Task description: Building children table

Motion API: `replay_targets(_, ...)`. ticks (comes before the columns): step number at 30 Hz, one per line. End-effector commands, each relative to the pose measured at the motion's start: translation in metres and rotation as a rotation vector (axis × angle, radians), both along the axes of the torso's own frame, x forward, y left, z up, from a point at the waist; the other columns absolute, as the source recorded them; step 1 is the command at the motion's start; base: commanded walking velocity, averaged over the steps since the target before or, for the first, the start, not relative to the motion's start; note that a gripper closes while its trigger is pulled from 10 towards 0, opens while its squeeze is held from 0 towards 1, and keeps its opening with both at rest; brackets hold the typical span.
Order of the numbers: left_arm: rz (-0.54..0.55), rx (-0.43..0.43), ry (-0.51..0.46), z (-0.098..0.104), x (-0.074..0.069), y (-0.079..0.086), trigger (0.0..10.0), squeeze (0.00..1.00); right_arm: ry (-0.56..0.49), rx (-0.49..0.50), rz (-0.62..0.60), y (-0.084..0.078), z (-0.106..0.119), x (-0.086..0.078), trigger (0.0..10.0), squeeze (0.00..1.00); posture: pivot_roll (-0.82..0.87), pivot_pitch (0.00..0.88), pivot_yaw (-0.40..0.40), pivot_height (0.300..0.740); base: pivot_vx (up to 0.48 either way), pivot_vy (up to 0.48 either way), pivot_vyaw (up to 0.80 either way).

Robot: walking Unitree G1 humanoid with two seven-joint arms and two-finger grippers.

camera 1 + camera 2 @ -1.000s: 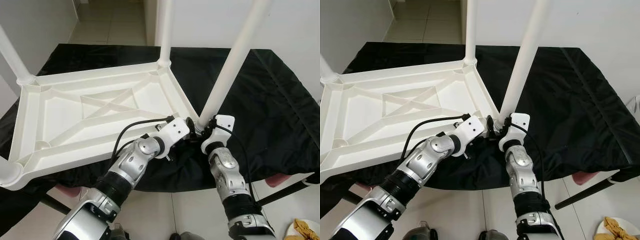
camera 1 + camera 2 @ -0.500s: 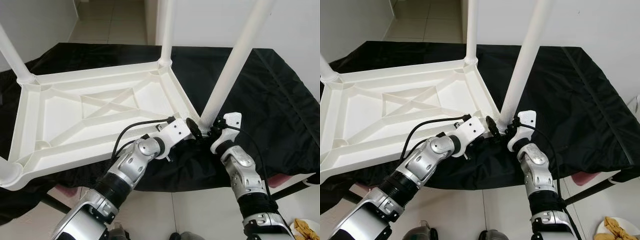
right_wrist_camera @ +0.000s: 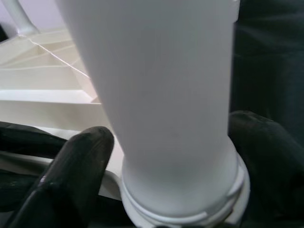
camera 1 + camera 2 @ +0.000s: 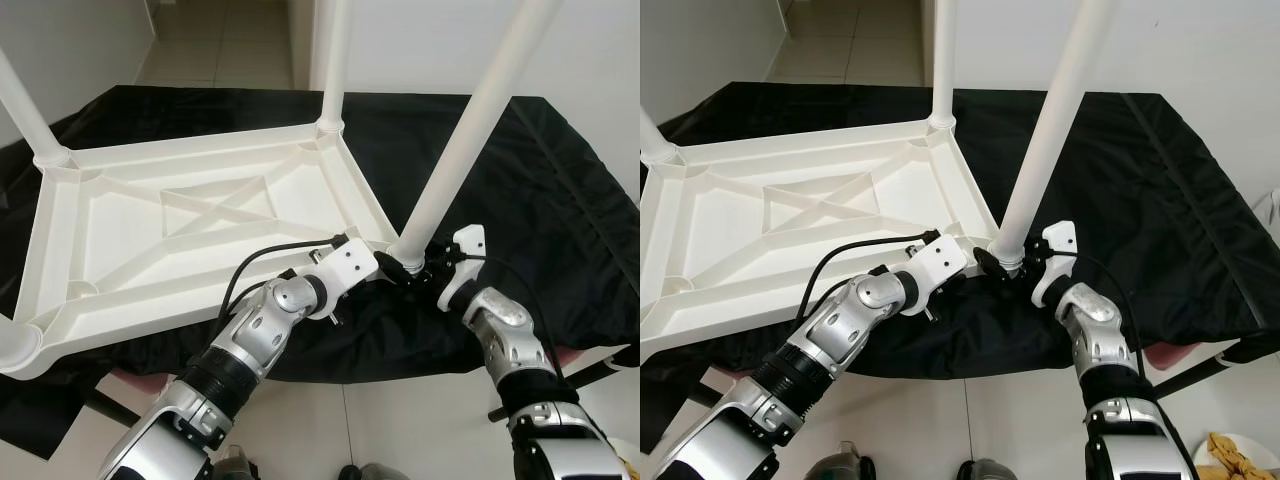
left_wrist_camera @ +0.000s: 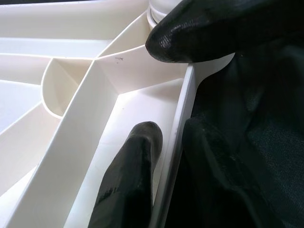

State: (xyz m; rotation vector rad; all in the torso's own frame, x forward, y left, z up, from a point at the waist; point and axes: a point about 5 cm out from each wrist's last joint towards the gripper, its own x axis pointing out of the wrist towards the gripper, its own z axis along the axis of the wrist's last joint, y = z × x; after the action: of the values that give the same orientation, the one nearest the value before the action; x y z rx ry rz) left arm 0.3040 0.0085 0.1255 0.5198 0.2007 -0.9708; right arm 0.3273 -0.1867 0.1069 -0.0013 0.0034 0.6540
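A white plastic children's table (image 4: 180,215) lies upside down on a black cloth. Its near right leg (image 4: 460,150) rises at a slant from the corner socket (image 4: 405,250). My right gripper (image 4: 422,270) is open around the base of this leg; in the right wrist view its fingers (image 3: 80,161) stand apart on either side of the leg (image 3: 161,95). From the left, my left gripper (image 4: 385,266) grips the same corner. In the left wrist view one finger (image 5: 133,180) lies inside the rim (image 5: 183,109) and the other outside it.
Other white legs stand at the far corner (image 4: 330,60) and the left corner (image 4: 25,105). The black cloth (image 4: 540,200) drapes over the support's edges. Tiled floor lies below, with a dark bar (image 4: 590,372) and a plate of yellow stuff (image 4: 610,458) at the lower right.
My right forearm has swung out to the right while its gripper stays at the leg's base. The leg leans slightly more to the right. The left arm has hardly moved.
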Motion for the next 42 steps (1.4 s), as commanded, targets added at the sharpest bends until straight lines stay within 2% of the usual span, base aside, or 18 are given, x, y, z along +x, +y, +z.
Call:
replay_targets(1, -0.071, -0.012, -0.041, 0.011, -0.005, -0.009, 10.0, 0.0, 0.072, -0.016, 0.015, -0.001, -0.014, -0.004, 10.0, 0.0, 0.04, 0.017, -0.016, 0.74, 0.0, 0.0, 0.0)
replay_targets(4, -0.071, -0.012, -0.044, 0.012, -0.005, -0.009, 10.0, 0.0, 0.076, -0.026, 0.029, -0.002, -0.014, -0.002, 10.0, 0.0, 0.05, 0.017, -0.016, 0.74, 0.0, 0.0, 0.0)
replay_targets(5, -0.069, -0.012, -0.048, 0.013, -0.004, -0.008, 10.0, 0.0, 0.079, -0.032, 0.037, -0.003, -0.013, 0.001, 4.7, 0.0, 0.06, 0.02, -0.023, 0.74, 0.0, 0.0, 0.0)
replay_targets(6, -0.069, -0.012, -0.048, 0.013, -0.004, -0.008, 10.0, 0.0, 0.079, -0.032, 0.037, -0.003, -0.013, 0.001, 4.7, 0.0, 0.06, 0.02, -0.023, 0.74, 0.0, 0.0, 0.0)
replay_targets(7, -0.068, -0.012, -0.049, 0.014, -0.004, -0.008, 10.0, 0.0, 0.08, -0.032, 0.04, -0.004, -0.013, 0.001, 4.3, 0.0, 0.06, 0.02, -0.024, 0.74, 0.0, 0.0, 0.0)
replay_targets(8, -0.067, -0.012, -0.05, 0.014, -0.004, -0.008, 10.0, 0.0, 0.079, -0.031, 0.041, -0.004, -0.013, 0.002, 3.2, 0.0, 0.06, 0.021, -0.025, 0.74, 0.0, 0.0, 0.0)
replay_targets(9, -0.066, -0.012, -0.051, 0.014, -0.004, -0.007, 10.0, 0.0, 0.077, -0.03, 0.042, -0.004, -0.013, 0.002, 1.2, 0.0, 0.06, 0.021, -0.025, 0.74, 0.0, 0.0, 0.0)
replay_targets(10, -0.064, -0.013, -0.052, 0.015, -0.004, -0.007, 10.0, 0.0, 0.074, -0.028, 0.046, -0.004, -0.012, 0.002, 0.0, 0.0, 0.06, 0.021, -0.027, 0.74, 0.0, 0.0, 0.0)
replay_targets(20, -0.067, -0.013, -0.047, 0.014, -0.006, -0.007, 10.0, 0.0, 0.017, 0.008, 0.051, 0.005, -0.007, 0.004, 0.0, 0.0, 0.06, 0.024, -0.03, 0.74, 0.0, 0.0, 0.0)
replay_targets(23, -0.066, -0.014, -0.045, 0.014, -0.007, -0.007, 10.0, 0.0, 0.004, 0.036, -0.029, 0.011, -0.008, 0.005, 0.0, 0.0, 0.06, 0.029, -0.033, 0.74, 0.0, 0.0, 0.0)
replay_targets(26, -0.065, -0.014, -0.045, 0.014, -0.007, -0.007, 10.0, 0.0, 0.007, 0.039, -0.057, 0.013, -0.01, 0.005, 0.0, 0.0, 0.06, 0.029, -0.033, 0.74, 0.0, 0.0, 0.0)
replay_targets(27, -0.064, -0.016, -0.044, 0.013, -0.008, -0.008, 10.0, 0.0, 0.033, 0.024, -0.156, 0.021, -0.018, 0.004, 0.0, 0.0, 0.06, 0.033, -0.037, 0.74, 0.0, 0.0, 0.0)
replay_targets(28, -0.064, -0.017, -0.043, 0.013, -0.008, -0.009, 10.0, 0.0, 0.043, 0.022, -0.182, 0.024, -0.021, 0.003, 0.0, 0.0, 0.06, 0.033, -0.037, 0.74, 0.0, 0.0, 0.0)
replay_targets(33, -0.065, -0.02, -0.043, 0.013, -0.009, -0.01, 10.0, 0.0, 0.032, 0.055, -0.208, 0.033, -0.022, -0.001, 0.0, 0.0, 0.06, 0.033, -0.04, 0.74, 0.0, 0.0, 0.0)
replay_targets(36, -0.063, -0.02, -0.043, 0.012, -0.009, -0.01, 10.0, 0.0, 0.031, 0.086, -0.297, 0.044, -0.022, -0.005, 0.0, 0.0, 0.06, 0.028, -0.047, 0.74, 0.0, 0.0, 0.0)
replay_targets(41, -0.064, -0.022, -0.044, 0.012, -0.01, -0.012, 10.0, 0.0, 0.058, 0.08, -0.474, 0.046, -0.026, -0.007, 0.0, 0.0, 0.06, 0.028, -0.054, 0.74, 0.0, 0.0, 0.0)
replay_targets(42, -0.064, -0.022, -0.044, 0.012, -0.01, -0.012, 10.0, 0.0, 0.058, 0.08, -0.474, 0.046, -0.026, -0.007, 0.0, 0.0, 0.06, 0.028, -0.054, 0.74, 0.0, 0.0, 0.0)
